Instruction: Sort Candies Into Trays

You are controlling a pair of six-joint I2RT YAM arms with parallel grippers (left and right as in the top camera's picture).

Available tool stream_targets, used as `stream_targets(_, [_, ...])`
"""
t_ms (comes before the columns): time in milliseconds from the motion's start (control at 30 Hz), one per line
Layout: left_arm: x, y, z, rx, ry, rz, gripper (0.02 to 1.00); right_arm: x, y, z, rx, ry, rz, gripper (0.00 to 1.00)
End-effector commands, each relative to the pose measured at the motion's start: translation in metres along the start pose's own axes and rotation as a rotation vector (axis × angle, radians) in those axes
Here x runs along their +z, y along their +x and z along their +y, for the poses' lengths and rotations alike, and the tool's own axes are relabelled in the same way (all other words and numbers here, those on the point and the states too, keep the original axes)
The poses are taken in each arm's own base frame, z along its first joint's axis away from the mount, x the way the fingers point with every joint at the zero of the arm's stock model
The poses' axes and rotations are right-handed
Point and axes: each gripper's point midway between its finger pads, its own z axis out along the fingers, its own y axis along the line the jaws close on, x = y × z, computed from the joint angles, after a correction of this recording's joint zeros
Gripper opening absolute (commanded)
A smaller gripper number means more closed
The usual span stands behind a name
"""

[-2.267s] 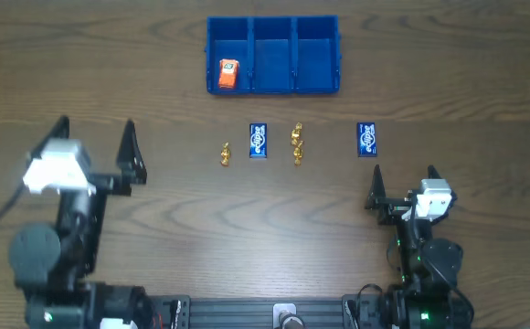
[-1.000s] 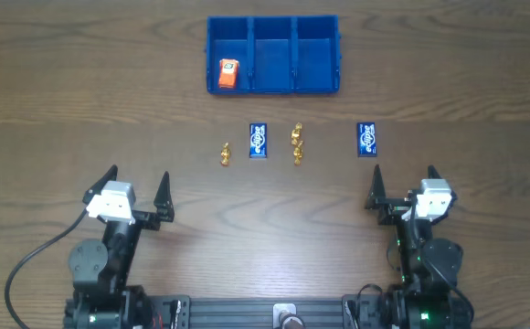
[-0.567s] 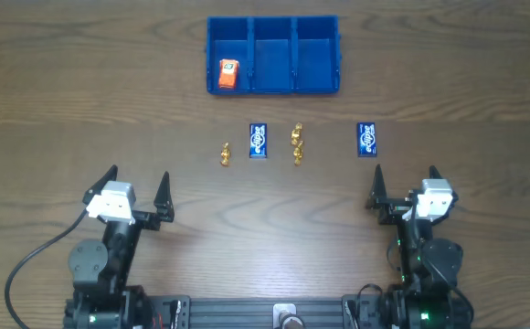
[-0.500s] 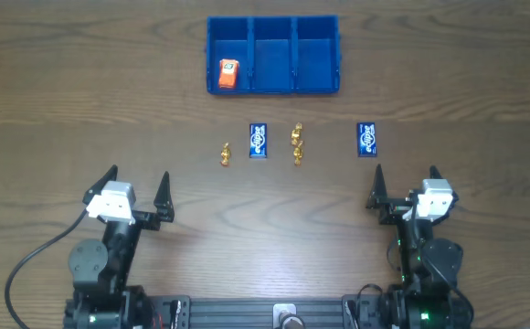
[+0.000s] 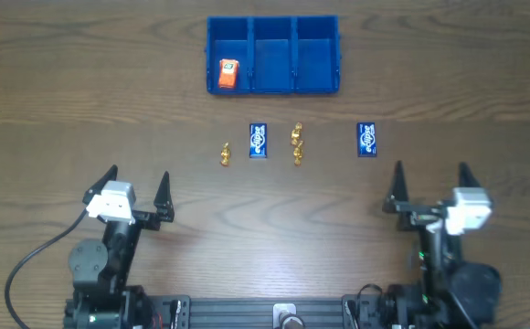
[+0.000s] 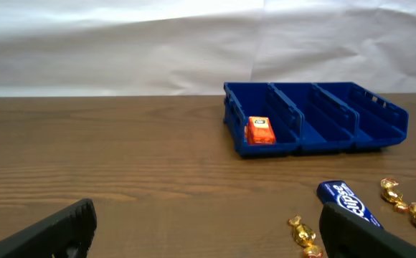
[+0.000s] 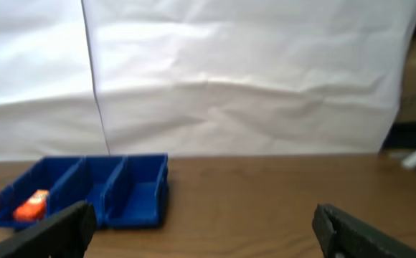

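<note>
The blue three-compartment tray sits at the far middle of the table, with an orange candy in its left compartment. Two blue candy bars and three gold candies lie in a row in front of it. My left gripper is open at the near left, well short of the row. Open too, my right gripper is at the near right, near the right blue bar. The left wrist view has the tray, orange candy, a blue bar and a gold candy.
A white backdrop stands behind the table in both wrist views. Bare wood lies between the grippers and the candy row. In the right wrist view the tray with the orange candy is ahead and off to one side.
The left arm pulled back and down to the near left, then stayed still. In the last half second the right gripper shifted right and rose.
</note>
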Motion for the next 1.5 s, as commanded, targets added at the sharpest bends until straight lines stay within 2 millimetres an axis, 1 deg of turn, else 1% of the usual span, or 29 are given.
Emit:
stream_targets(33, [0.001,0.016,-0.002,-0.019,0.017,0.045,0.998,-0.016,-0.074,0.001,-0.071,0.006,0.042,0.998])
stream_targets(100, [0.001,0.016,-0.002,-0.019,0.017,0.045,0.998,-0.012,-0.094,0.0,-0.083,0.008,0.152,0.998])
stream_targets(133, [0.001,0.016,-0.002,-0.019,0.017,0.045,0.998,-0.006,-0.098,0.001,-0.087,0.007,0.223,0.998])
stream_targets(200, [0.001,0.016,-0.002,-0.019,0.017,0.045,0.998,0.009,-0.097,0.001,-0.089,0.004,0.342,0.998])
stream_targets(267, [0.001,0.016,-0.002,-0.019,0.017,0.045,0.998,0.034,-0.079,0.001,-0.091,0.001,0.511,0.998])
stream_targets(333, [0.001,0.016,-0.002,-0.019,0.017,0.045,0.998,0.057,-0.051,0.001,-0.09,-0.005,0.678,0.998])
stream_targets(367, [0.001,0.016,-0.002,-0.019,0.017,0.045,0.998,0.066,-0.038,0.001,-0.082,-0.005,0.738,1.0])
stream_targets(433, [0.001,0.016,-0.002,-0.019,0.017,0.045,0.998,0.09,0.007,0.007,-0.037,-0.031,0.905,0.998])
stream_targets(500, [0.001,0.016,-0.002,-0.019,0.017,0.045,0.998,0.102,0.049,0.013,0.007,-0.034,1.059,0.998])
stream_targets(600, [0.001,0.016,-0.002,-0.019,0.017,0.045,0.998,0.11,0.096,0.021,-0.005,-0.049,1.226,0.998])
stream_targets(733, [0.001,0.016,-0.002,-0.019,0.017,0.045,0.998,0.115,0.152,0.031,-0.011,-0.052,1.403,0.998])
stream_targets(867, [0.001,0.016,-0.002,-0.019,0.017,0.045,0.998,0.118,0.185,0.038,-0.026,-0.057,1.489,0.996])
stream_targets(1000, [0.001,0.016,-0.002,-0.019,0.017,0.045,0.998,0.122,0.207,0.035,-0.029,-0.029,1.531,1.0])
stream_targets(1100, [0.001,0.016,-0.002,-0.019,0.017,0.045,0.998,0.122,0.219,0.034,-0.035,-0.022,1.544,1.0])
stream_targets(1233, [0.001,0.016,-0.002,-0.019,0.017,0.045,0.998,0.124,0.22,0.028,-0.062,0.007,1.539,1.0])
stream_targets(1300, [0.001,0.016,-0.002,-0.019,0.017,0.045,0.998,0.126,0.224,0.028,-0.059,0.011,1.53,1.0])
stream_targets(1400, [0.001,0.016,-0.002,-0.019,0.017,0.045,0.998,0.124,0.232,0.027,-0.046,0.024,1.527,1.0])
stream_targets(1500, [0.001,0.016,-0.002,-0.019,0.017,0.045,0.998,0.121,0.247,0.026,-0.05,0.028,1.54,1.0])
